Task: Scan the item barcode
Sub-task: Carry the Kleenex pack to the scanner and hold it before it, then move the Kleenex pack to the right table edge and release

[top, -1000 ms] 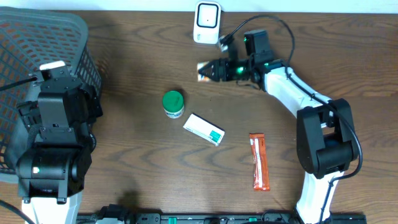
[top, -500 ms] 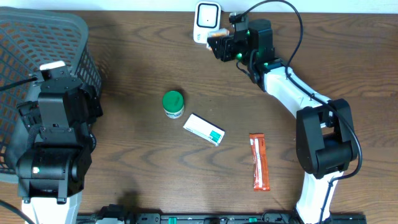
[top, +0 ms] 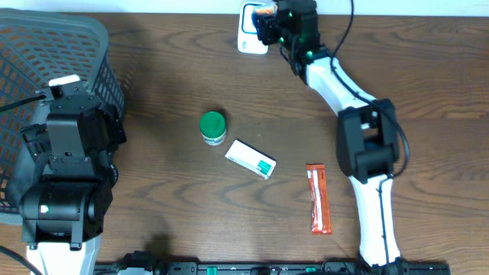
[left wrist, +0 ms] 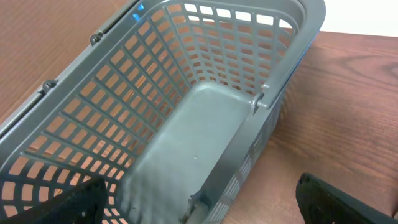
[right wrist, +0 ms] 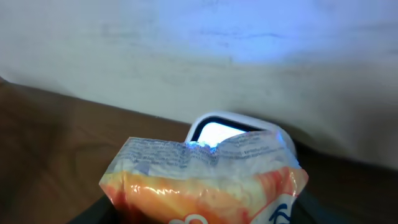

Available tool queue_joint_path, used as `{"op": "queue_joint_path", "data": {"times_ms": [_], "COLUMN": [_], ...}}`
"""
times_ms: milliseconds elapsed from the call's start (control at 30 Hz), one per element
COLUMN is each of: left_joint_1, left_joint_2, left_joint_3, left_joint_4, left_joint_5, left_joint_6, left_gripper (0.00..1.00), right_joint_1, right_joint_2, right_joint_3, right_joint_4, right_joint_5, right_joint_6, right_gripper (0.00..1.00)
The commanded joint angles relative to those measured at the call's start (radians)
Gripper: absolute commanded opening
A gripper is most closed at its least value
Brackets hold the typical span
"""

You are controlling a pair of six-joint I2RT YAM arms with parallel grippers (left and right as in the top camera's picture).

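Two arms work at the table [top: 168, 69]. The right arm [top: 336, 76] is stretched to the far edge, and the right jaws are clamped on the snack packet [right wrist: 205, 186], a crinkled orange-and-white pouch. The packet is held off the table directly in front of the scanner [top: 248, 34], a white upright unit with a lit window. In the right wrist view the packet's top edge overlaps the lower part of that window. Whether packet and scanner touch cannot be determined.

The left arm [top: 65, 176] rests at the near left, just beside the grey basket [left wrist: 186, 93]. The left jaws stand wide apart, gripping nothing, and face the basket's interior.

Three further items lie apart mid-table:
- a green-lidded jar [top: 213, 127]
- a white-and-green box [top: 251, 158], just right of the jar
- a red bar wrapper [top: 318, 197], nearer the right arm's base
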Motion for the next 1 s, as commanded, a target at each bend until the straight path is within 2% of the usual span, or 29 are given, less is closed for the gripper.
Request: {"op": "queue_joint_path", "data": {"times_ms": [0, 300, 600, 700, 833, 967], "left_joint_1": [0.006, 0.006, 0.006, 0.006, 0.006, 0.006], "left_joint_2": [-0.003, -0.003, -0.003, -0.003, -0.003, -0.003], "left_joint_3": [-0.007, -0.007, -0.007, -0.007, -0.007, -0.007], "left_joint_4": [0.001, 0.001, 0.001, 0.001, 0.001, 0.001], "left_joint_5": [-0.008, -0.008, -0.008, -0.008, -0.008, -0.008], "left_joint_6": [-0.005, -0.005, -0.006, -0.006, -0.006, -0.006], "left_gripper": [0.96, 0.96, 0.96, 0.96, 0.96, 0.96], "right_joint_1": [0.043, 0.089, 0.063, 0.058, 0.058, 0.049], "right_joint_2": [0.093, 0.145, 0.138, 0.121, 0.039, -0.120], "right_joint_3": [0.137, 0.188, 0.208, 0.238, 0.279, 0.284], "right_joint_4": [-0.004, -0.028, -0.098, -0.183, -0.356, -0.551], "right_joint_5": [0.049, 0.275, 0.305, 0.326, 0.349, 0.372], "right_joint_6": [-0.051, -0.150, -0.177, -0.178, -0.226, -0.245], "right_gripper": [0.55, 0.52, 0.51, 0.50, 0.44, 0.47]}}
